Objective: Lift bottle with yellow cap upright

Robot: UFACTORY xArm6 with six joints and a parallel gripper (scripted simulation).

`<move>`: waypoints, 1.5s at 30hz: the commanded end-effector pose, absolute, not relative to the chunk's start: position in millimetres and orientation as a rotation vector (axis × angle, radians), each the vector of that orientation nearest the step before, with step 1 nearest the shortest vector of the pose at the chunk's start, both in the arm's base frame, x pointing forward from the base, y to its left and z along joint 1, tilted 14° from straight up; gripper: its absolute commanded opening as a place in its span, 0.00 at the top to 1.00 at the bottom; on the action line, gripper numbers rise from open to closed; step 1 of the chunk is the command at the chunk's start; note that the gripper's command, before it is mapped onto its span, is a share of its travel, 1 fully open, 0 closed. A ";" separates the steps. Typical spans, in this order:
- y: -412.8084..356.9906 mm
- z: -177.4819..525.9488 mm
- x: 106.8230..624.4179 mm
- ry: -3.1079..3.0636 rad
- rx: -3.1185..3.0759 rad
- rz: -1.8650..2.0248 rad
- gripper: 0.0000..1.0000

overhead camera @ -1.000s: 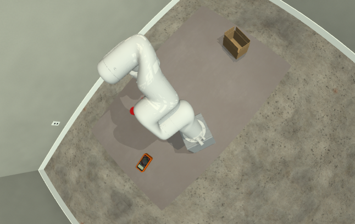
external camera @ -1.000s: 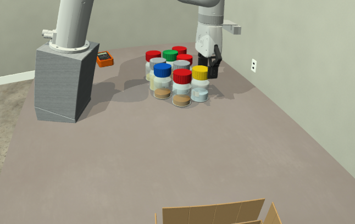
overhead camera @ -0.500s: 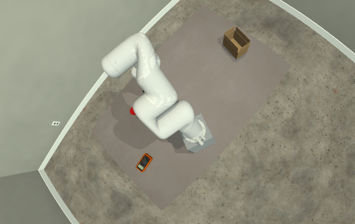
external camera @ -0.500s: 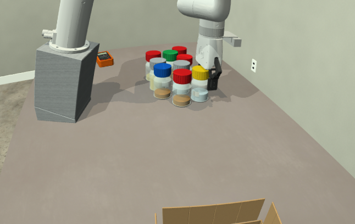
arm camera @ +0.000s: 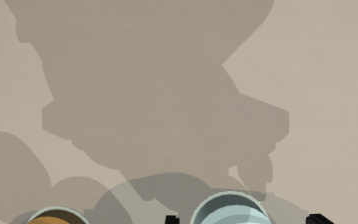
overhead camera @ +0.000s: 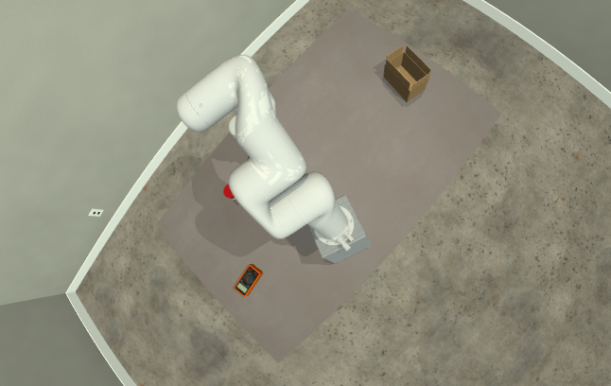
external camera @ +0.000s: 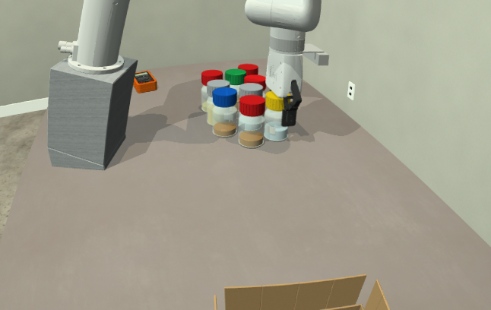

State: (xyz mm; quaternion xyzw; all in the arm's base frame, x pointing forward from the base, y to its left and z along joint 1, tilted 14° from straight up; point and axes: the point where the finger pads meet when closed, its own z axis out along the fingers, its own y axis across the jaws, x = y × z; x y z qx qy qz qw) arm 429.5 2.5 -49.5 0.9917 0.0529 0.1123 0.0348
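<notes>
Top view: the white arm (overhead camera: 270,158) folds over the grey tabletop (overhead camera: 393,158) and hides the tool and nearly all the bottles; only one red cap (overhead camera: 227,191) peeks out at its edge. An orange multimeter (overhead camera: 248,280) lies well away from the arm, and an open cardboard box (overhead camera: 407,73) stands far off near the middle of the tabletop's short end edge.

Exterior view: the tool (external camera: 283,109) is lowered around the yellow-capped bottle (external camera: 275,117), which stands upright on the tabletop at the outer corner of the bottle cluster. One black finger (external camera: 292,105) hangs beside the cap and shoulder on the wall side; the other is hidden behind the bottle. The fingers stand apart, gripping nothing. A red-capped bottle (external camera: 251,121) stands just beside the tool, a blue-capped bottle (external camera: 224,111) beyond it.

Wrist view: the yellow-capped bottle's pale glass body (arm camera: 228,210) sits between two black fingertips, a gap showing on either side. A bottle with brown contents (arm camera: 55,219) stands off to one side.
</notes>
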 end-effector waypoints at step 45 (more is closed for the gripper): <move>3.2 -24.1 412.3 0.159 3.033 0.381 0.21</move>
